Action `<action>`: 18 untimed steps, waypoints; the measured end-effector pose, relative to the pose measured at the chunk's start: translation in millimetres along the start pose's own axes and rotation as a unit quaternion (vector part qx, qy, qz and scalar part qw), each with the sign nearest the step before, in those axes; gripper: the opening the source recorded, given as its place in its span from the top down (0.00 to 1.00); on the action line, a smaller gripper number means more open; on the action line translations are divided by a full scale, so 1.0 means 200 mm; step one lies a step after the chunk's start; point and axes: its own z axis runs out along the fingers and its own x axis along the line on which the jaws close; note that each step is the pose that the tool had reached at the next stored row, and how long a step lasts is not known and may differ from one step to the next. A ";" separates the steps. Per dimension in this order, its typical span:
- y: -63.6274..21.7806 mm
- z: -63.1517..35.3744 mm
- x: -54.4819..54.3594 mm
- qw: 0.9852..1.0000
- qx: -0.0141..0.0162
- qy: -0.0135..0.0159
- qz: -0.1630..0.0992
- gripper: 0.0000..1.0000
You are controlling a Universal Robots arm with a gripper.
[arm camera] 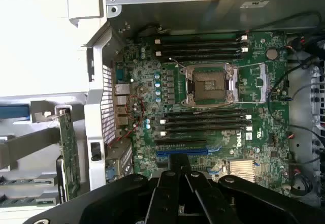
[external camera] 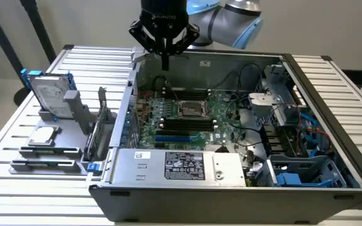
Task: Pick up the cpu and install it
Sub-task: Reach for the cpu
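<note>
While the cpu (external camera: 43,135) rests outside the open case (external camera: 231,205), the claw (external camera: 165,66) hangs pinched together, empty, above its motherboard

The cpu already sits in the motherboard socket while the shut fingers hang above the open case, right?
No. The socket is empty; the cpu lies on the grey rack outside the case, at the exterior view's left, as the exterior view shows. The shut fingers do hang above the open case.

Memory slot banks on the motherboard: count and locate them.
2. One bank lies between the empty CPU socket and the case wall; the other lies between that socket and the blue slot. None seems hidden.
</note>
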 end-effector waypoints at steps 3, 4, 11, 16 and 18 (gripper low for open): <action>0.000 0.000 0.00 1.000 0.000 0.000 0.000 0.89; 0.000 0.000 0.00 1.000 0.000 0.000 0.000 0.89; 0.000 0.000 0.00 1.000 0.000 0.000 0.000 0.89; -0.002 -0.001 0.03 1.000 0.000 0.004 0.000 0.89; -0.005 -0.002 0.08 1.000 0.000 0.006 0.000 0.89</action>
